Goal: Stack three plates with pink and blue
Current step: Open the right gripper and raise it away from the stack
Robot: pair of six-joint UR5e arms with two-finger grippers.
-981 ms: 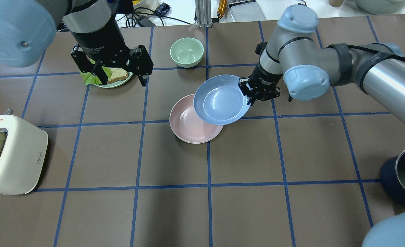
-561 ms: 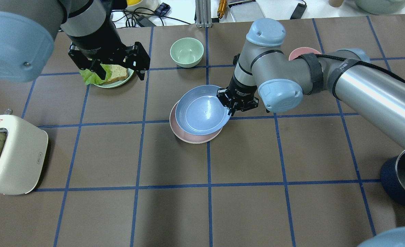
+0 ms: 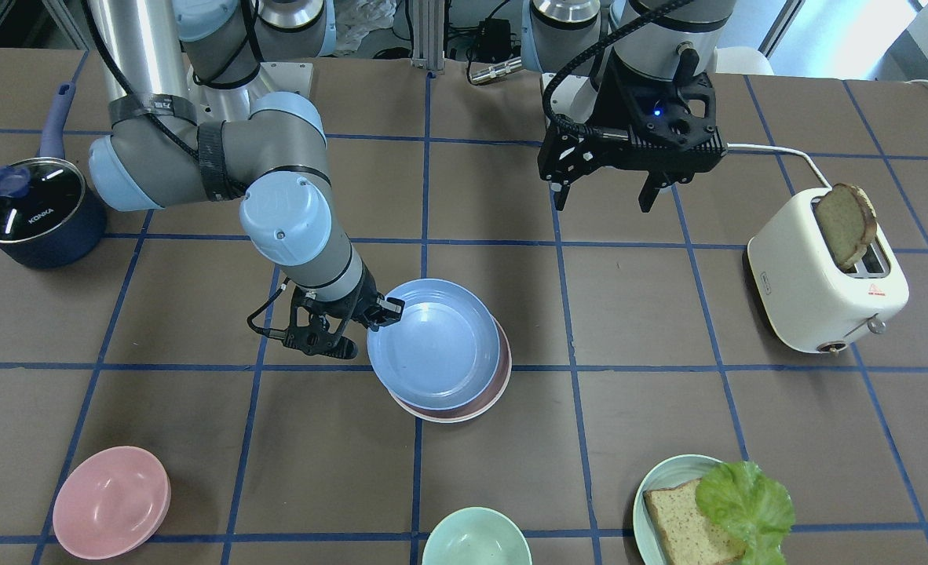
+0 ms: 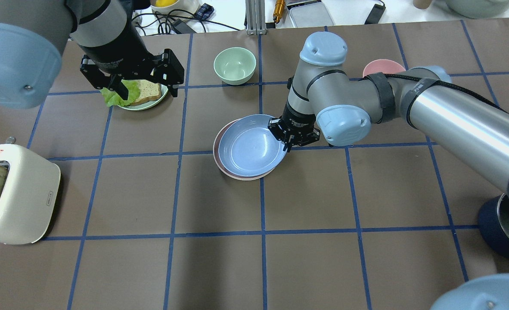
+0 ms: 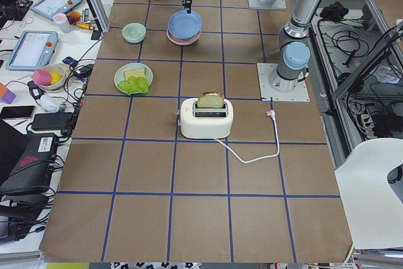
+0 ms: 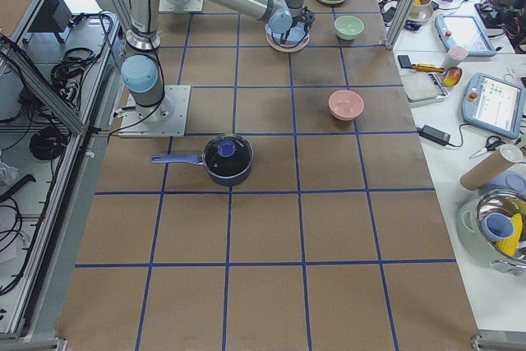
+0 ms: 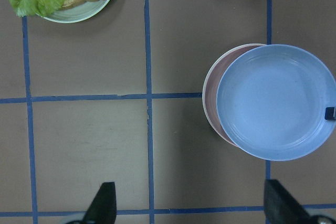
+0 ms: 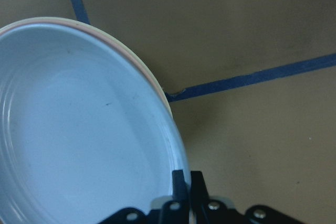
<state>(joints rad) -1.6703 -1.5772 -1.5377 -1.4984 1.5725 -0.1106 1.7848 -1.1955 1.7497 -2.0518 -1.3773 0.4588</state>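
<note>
The right gripper [image 4: 290, 138] pinches the right rim of the empty light blue round plastic plate [image 4: 250, 146]. That plate lies over the pink round plastic plate [image 7: 210, 98] at mid-table, offset right, so the stack's centre is to the gripper's left. Farther off, the left gripper [image 3: 603, 198] hangs spread above bare table, away from the pale green plate [image 3: 656, 477] of bread and lettuce.

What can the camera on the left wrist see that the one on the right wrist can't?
Only the left one: the plate with bread and lettuce, and the open left hand. Only the right one: the right hand, close up, pinching the rim of the blue plate. Both: the blue plate over the pink plate.
</note>
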